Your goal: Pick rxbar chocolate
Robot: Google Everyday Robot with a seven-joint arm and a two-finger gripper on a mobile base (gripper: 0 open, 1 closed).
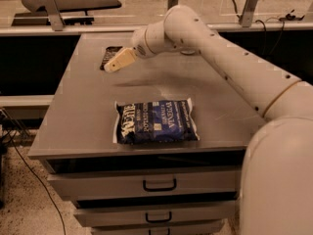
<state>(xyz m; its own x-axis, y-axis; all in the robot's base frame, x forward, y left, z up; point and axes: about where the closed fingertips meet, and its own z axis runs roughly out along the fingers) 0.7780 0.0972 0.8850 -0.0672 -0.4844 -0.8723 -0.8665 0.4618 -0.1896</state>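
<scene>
Currently: rxbar chocolate [108,53] is logged near the cabinet top's [222,109] far-left corner, partly hidden by the gripper [119,61], seemingly hovering just above; its open or closed state cannot be told. Risk: bar could be pushed off the edge by a slanted approach.

— How many things are lying on the table [73,126]?
— You are looking at one rxbar chocolate [111,51], one chip bag [156,121], and one gripper [110,66] hovering at that bar, far left

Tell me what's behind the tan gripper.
A small dark flat wrapped bar lies on the grey table, its left part showing; the tan gripper covers the rest.
</scene>
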